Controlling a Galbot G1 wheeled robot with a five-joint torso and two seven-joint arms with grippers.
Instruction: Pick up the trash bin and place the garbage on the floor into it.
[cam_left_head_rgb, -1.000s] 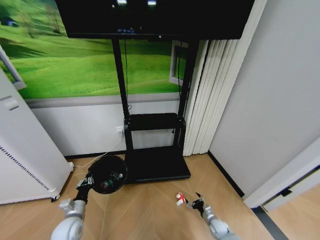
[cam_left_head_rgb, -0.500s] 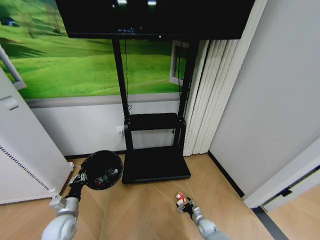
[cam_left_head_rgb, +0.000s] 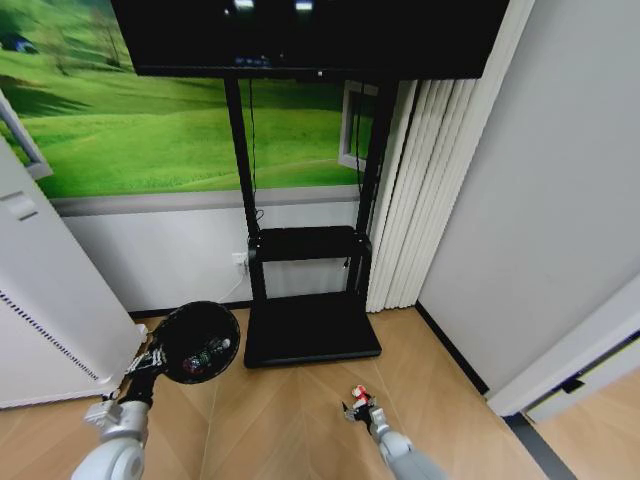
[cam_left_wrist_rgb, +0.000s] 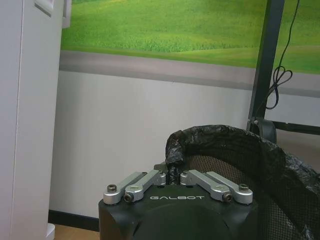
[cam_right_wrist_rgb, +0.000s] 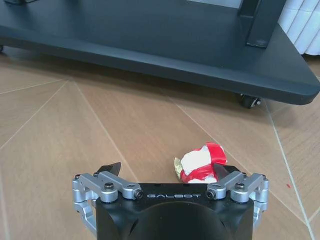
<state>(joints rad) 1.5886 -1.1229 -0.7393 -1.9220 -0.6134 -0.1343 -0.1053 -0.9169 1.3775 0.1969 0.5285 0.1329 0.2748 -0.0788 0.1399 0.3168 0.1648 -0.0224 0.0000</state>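
Shifting lower left, left gripper (cam_left_head_rgb: 150, 357) is clamping the trash bin (cam_left_head_rgb: 196, 343) rim aloft; right gripper (cam_left_head_rgb: 357, 410), fingers spread, is now straddling the red-and-white packet (cam_right_wrist_rgb: 201, 163) at lower centre, nearing a grasp.

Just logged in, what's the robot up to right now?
The left gripper is shut on the rim of the black trash bin, holding it off the floor with its mouth tilted toward the camera; some litter already lies inside. The right gripper is open and low over the wooden floor, one finger touching a crumpled red-and-white packet lying in front of the black TV stand base. The packet is not yet grasped.
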